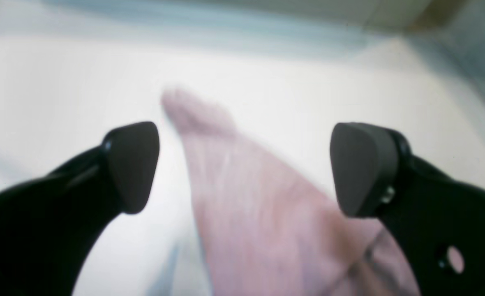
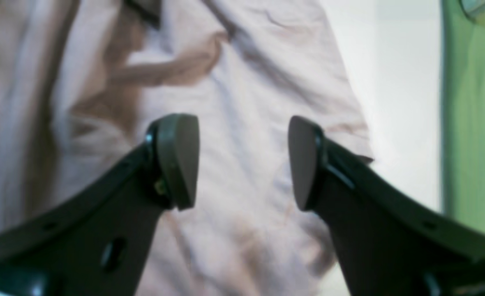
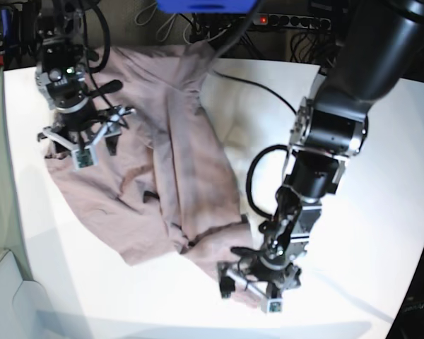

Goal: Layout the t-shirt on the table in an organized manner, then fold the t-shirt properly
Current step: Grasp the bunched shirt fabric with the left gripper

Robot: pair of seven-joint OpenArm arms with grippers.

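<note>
Two grippers hang over the shirt (image 3: 162,176), both with jaws apart and nothing between them. Going left to right in the base view: the right gripper (image 3: 81,138) hovers above a wrinkled sleeve area, cloth directly under its pads (image 2: 176,160) — a pinch here could likely catch two layers and drag a fold along. Mid-table (image 3: 381,212), the shirt lies bunched and twisted, not yet flat. The left gripper (image 3: 258,279) sits just past the shirt's near corner, a tapering pink strip running below between its fingers (image 1: 133,164). Risk — closing too high grabs nothing; sweeping sideways may rumple that corner under itself.
</note>
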